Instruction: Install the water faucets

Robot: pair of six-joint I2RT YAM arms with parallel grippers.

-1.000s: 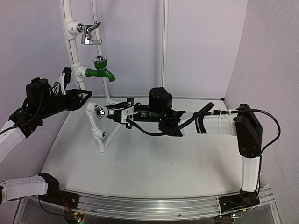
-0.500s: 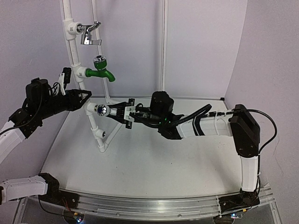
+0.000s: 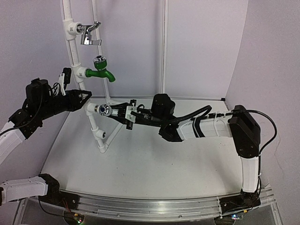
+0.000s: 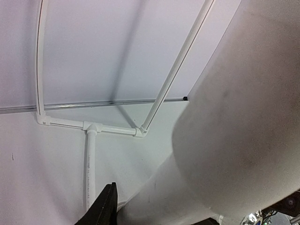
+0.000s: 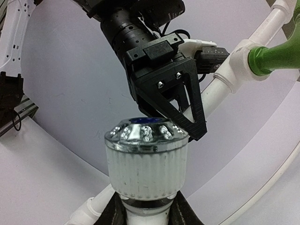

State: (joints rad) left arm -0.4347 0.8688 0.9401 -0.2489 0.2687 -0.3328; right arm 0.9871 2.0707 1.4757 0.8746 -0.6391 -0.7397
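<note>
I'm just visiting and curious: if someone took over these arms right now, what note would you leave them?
Left gripper: clamped on the white pipe frame, steadying it.
Right gripper: shut on the white faucet, held at the frame below the other taps.
Done: chrome lever tap and green tap are mounted higher up.
To do: seat this faucet fully; its tightness cannot be judged.

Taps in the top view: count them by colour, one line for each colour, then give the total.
Chrome tap: 1
Green tap: 1
White tap with chrome knob: 1
Total: 3 taps, all at the pipe frame
</note>
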